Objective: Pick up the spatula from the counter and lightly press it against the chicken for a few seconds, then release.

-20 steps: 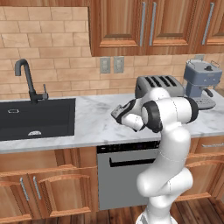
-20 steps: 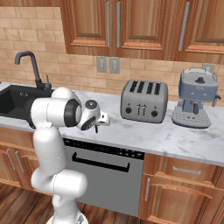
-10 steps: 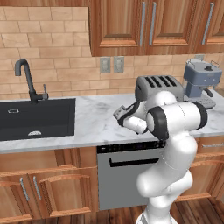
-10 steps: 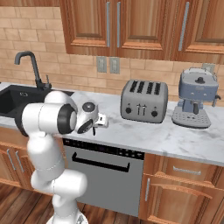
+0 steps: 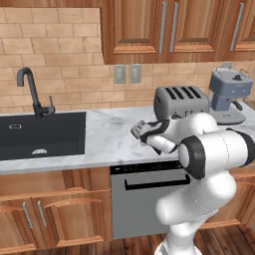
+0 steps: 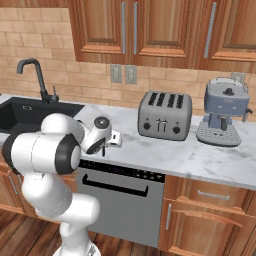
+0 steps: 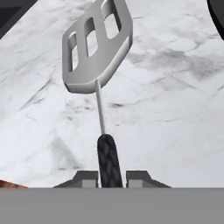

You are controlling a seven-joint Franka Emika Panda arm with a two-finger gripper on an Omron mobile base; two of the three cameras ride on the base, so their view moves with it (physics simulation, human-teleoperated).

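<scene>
Two-finger claw [image 7: 111, 177] (pinched tight) around spatula [image 7: 94, 72]

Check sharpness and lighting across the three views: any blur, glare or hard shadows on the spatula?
Hand view: spatula crisp, evenly lit, no glare, only faint shading on the marble counter; the tool is shut on its handle. Left base view: flat, even light, no blur. Right base view: likewise, toaster edges sharp.

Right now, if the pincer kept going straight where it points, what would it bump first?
Probably the marble counter. The pincer is shut on the spatula, whose blade sticks out in front and would touch down first. How high the blade sits is hard to tell.
</scene>
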